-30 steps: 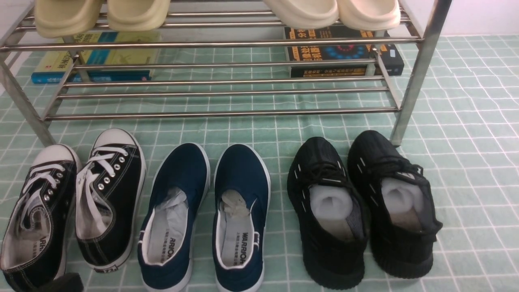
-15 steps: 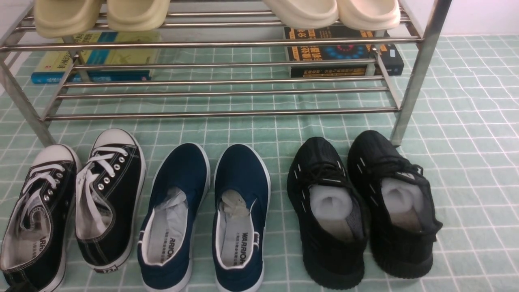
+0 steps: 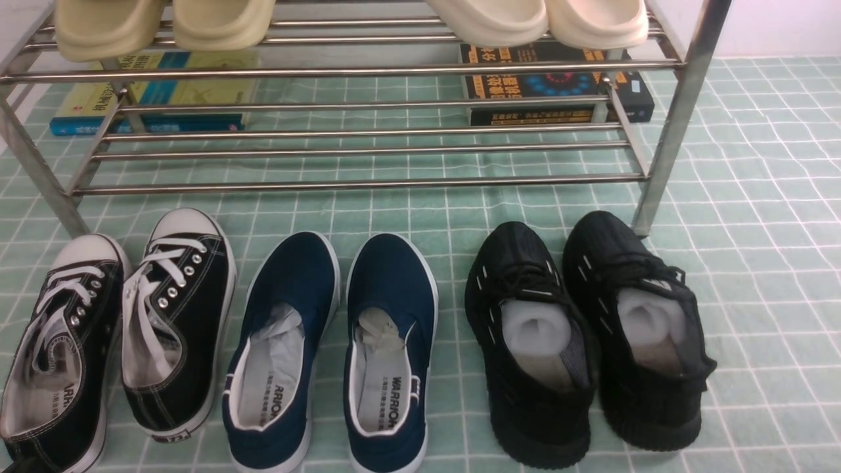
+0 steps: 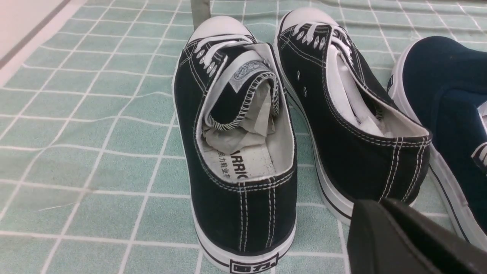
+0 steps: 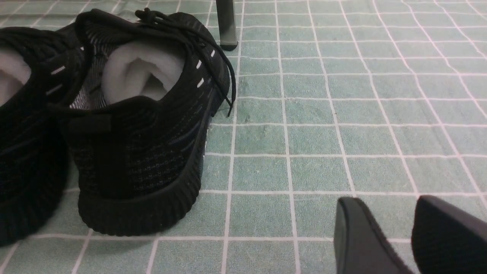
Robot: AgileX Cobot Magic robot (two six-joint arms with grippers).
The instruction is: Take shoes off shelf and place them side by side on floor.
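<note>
The shoes [image 3: 118,328], a pair of black canvas sneakers with white laces and toe caps, lie on the floor [image 3: 755,230] near its front left edge, side by side and touching, toes toward the shelf [image 3: 355,184]. The left one angles slightly away at the heel, and crumpled paper fills both. In the left wrist view they [image 4: 274,125] show from behind, heels close to the camera.

The left gripper [image 4: 403,243] sits just behind the right sneaker's heel and holds nothing; only one dark mass of it shows, its fingers shut. The right gripper [image 5: 412,236] hovers low over bare floor, well apart from any shoe, its two fingers slightly spread and empty.

Just right of the sneakers stands a pair of navy slip-ons [image 3: 328,348], then black knit sneakers [image 3: 585,335] by the shelf's right leg. Pale slippers [image 3: 164,23] and cream slippers [image 3: 539,20] rest on the upper tier, with books [image 3: 558,85] under the rack.
</note>
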